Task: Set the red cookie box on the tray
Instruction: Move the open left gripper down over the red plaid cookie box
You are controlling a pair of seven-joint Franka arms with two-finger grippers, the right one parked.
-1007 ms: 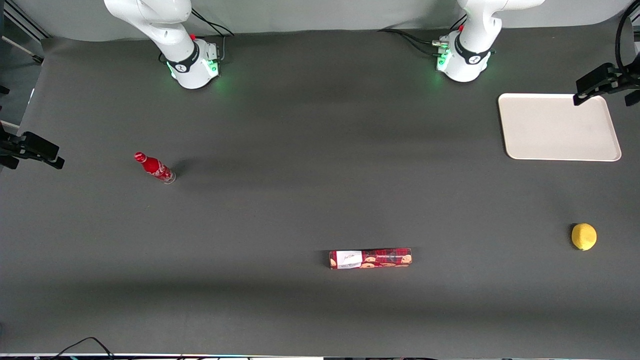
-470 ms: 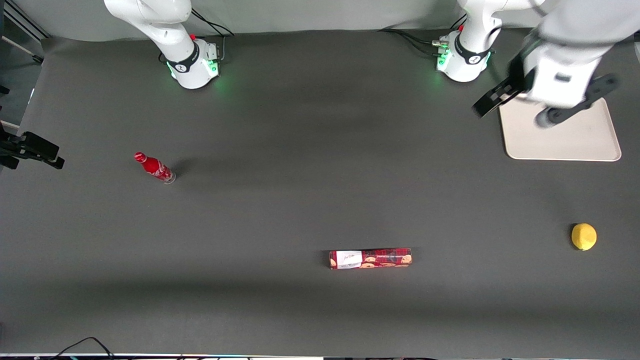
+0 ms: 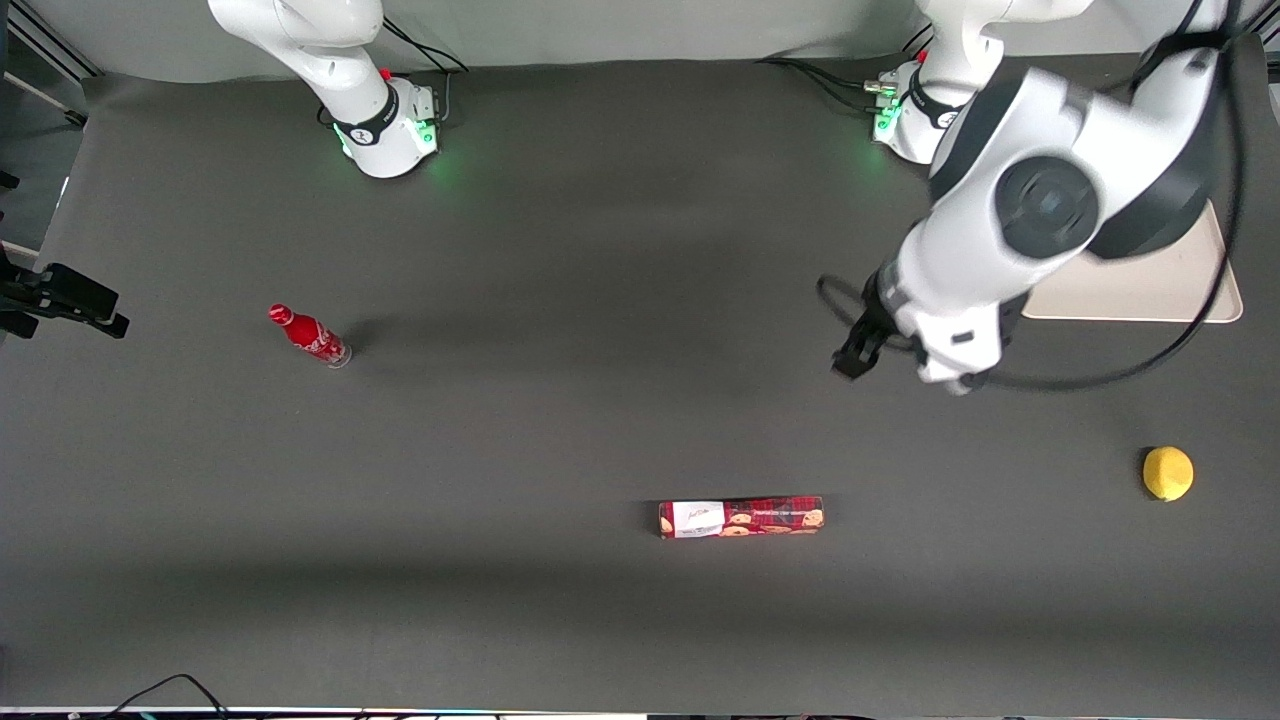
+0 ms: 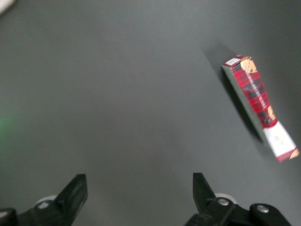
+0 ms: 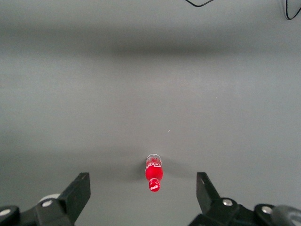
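Fingers of the left arm's gripper (image 4: 137, 195) stand wide apart with nothing between them, only bare dark counter (image 3: 600, 400) showing in the gap in the left wrist view. In the front view the gripper (image 3: 858, 355) hangs above the counter, carried by the bulky white and black wrist of the working arm, and only one dark fingertip (image 3: 852, 362) shows clearly past the white housing.

The red cookie box (image 3: 741, 517) lies flat on the counter, nearer the front camera than the gripper and well apart from it, its long side running across the view. Its white label patch sits at the end toward the parked arm, with brown cookie pictures along the rest of its plaid face. In the left wrist view the box (image 4: 260, 106) appears at a slant, off to one side of the open fingers and not between them.

The tray (image 3: 1150, 290) rests toward the working arm's end of the counter, farther from the front camera than the box. Much of it is hidden by the arm's wrist; a strip along its nearer rim and one rounded corner remain visible, and no object shows on that visible strip.

A yellow lemon (image 3: 1167, 473) sits toward the working arm's end, nearer the front camera than the tray. A small red bottle (image 3: 308, 335) stands toward the parked arm's end, well apart from the box, and shows too in the right wrist view (image 5: 153, 173).
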